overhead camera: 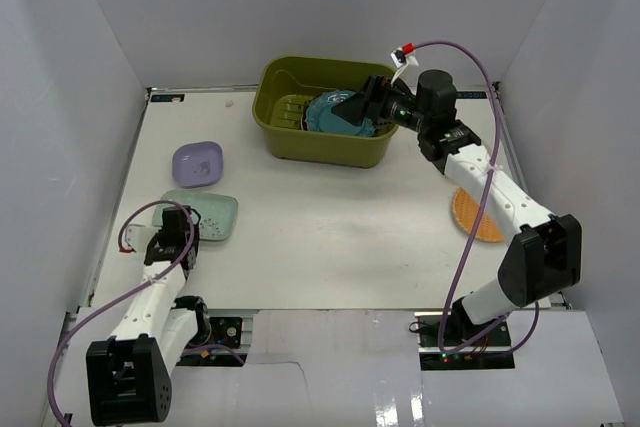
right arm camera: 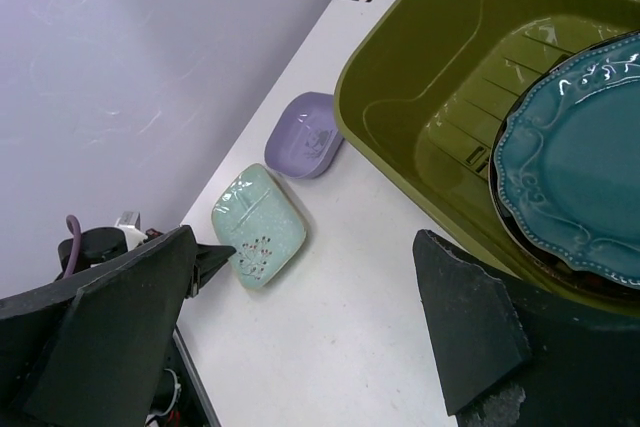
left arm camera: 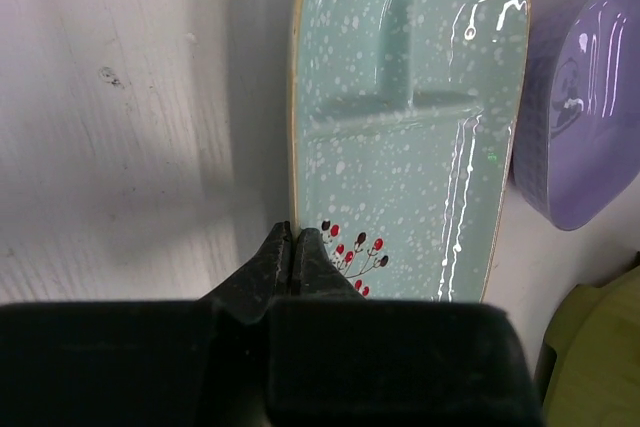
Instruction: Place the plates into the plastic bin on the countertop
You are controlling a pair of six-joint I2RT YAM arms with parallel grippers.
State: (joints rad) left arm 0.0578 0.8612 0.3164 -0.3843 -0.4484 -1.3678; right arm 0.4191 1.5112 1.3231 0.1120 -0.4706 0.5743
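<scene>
The olive plastic bin stands at the back centre. A teal scalloped plate lies inside it on top of a dark-rimmed plate. My right gripper hovers over the bin's right part, open wide and empty. A mint square plate lies on the white countertop at the left. My left gripper is shut on the near rim of the mint plate. A lavender plate lies just behind it. An orange plate lies at the right, partly hidden by my right arm.
White walls close in the countertop on three sides. The lavender plate nearly touches the mint plate's far edge. The bin's corner shows at the left wrist view's lower right. The right wrist view shows the bin wall.
</scene>
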